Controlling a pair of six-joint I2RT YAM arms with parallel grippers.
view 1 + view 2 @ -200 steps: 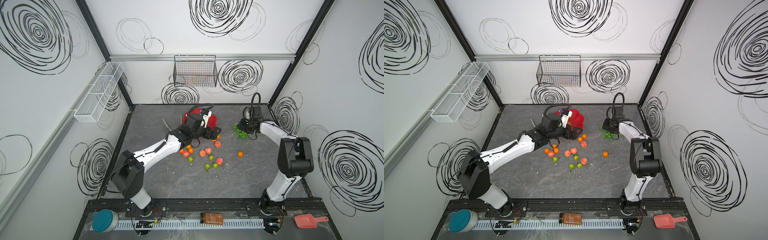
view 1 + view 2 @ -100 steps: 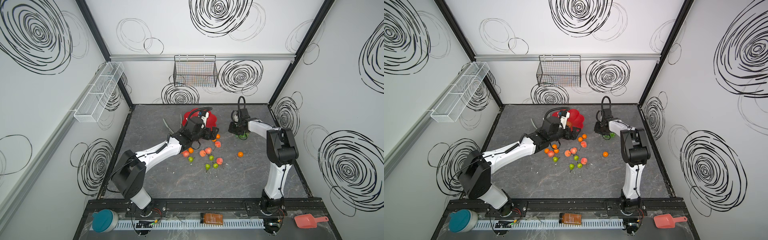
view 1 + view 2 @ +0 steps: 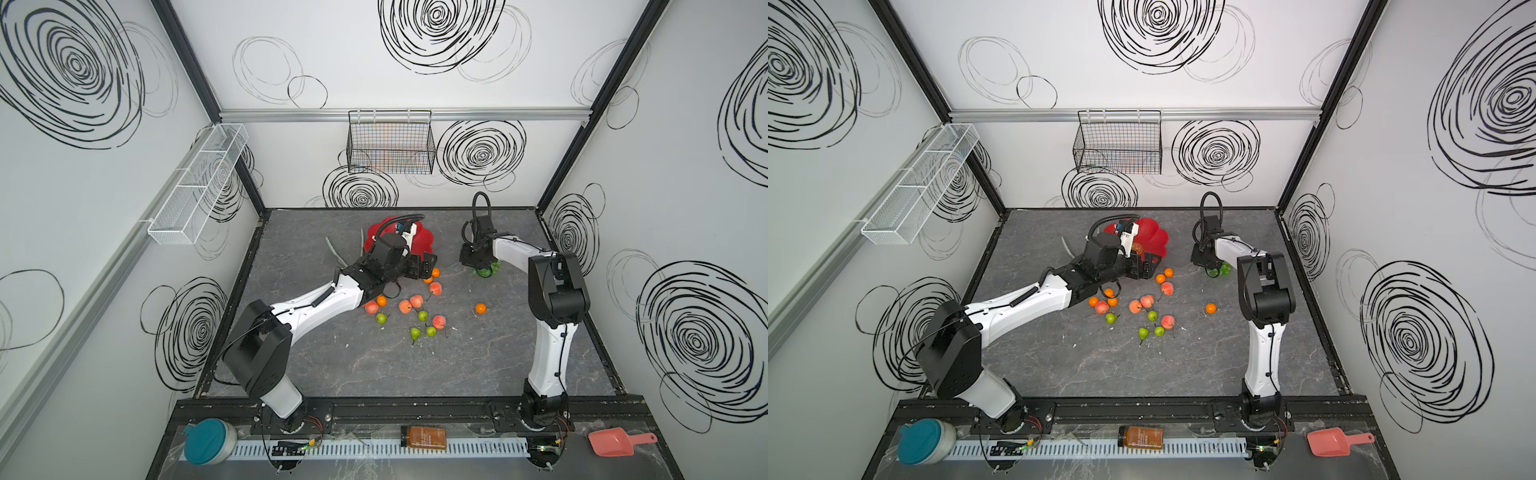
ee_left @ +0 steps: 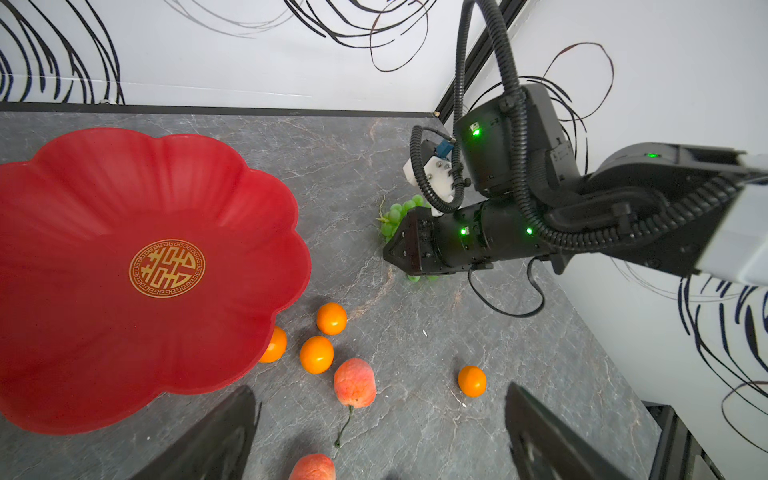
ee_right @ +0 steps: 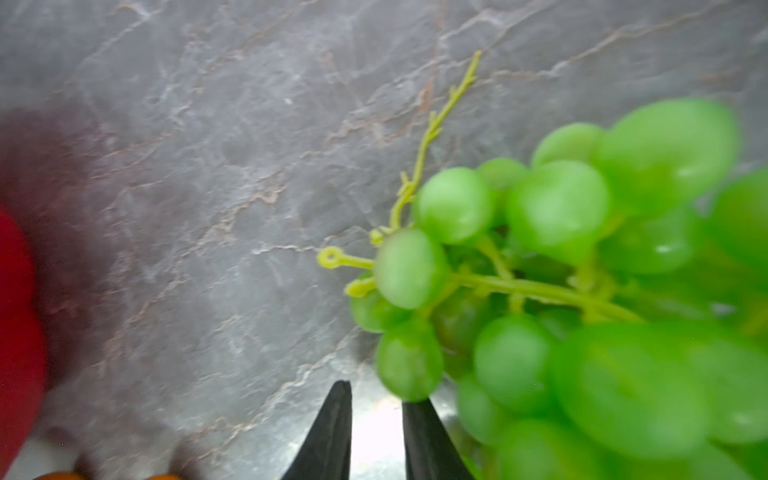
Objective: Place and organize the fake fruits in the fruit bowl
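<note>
You are dealing with the grapes (image 5: 557, 199), so be expecting a light, glossy, lumpy bunch. The plastic berries are likely to be slipping out of a squeeze and swinging on their thin stalks. The thicker stem running through the middle of the bunch is looking like the surest place to take hold. Its wispy end is probably bending too easily to carry anything.

In the right wrist view your right fingers (image 5: 328, 436) are standing only a narrow slit apart. Bare worktop (image 5: 208, 166) is showing through the slit, and nothing is sitting between the tips. The bunch is lying just beside one tip, not between the two; whether it is touching that tip I cannot tell, as the near berries are blurring.

In a top view the grapes (image 3: 484, 271) are lying under that wrist, apart from the bowl (image 4: 104, 187) and off to its right. The bowl is sitting empty.

Your left fingers (image 4: 216, 440) are spread wide and holding nothing, hovering over the tangerines (image 4: 331, 318) and peaches (image 4: 354, 382) by the bowl's rim.

You are likely needing a sideways shift onto the stem before closing.
</note>
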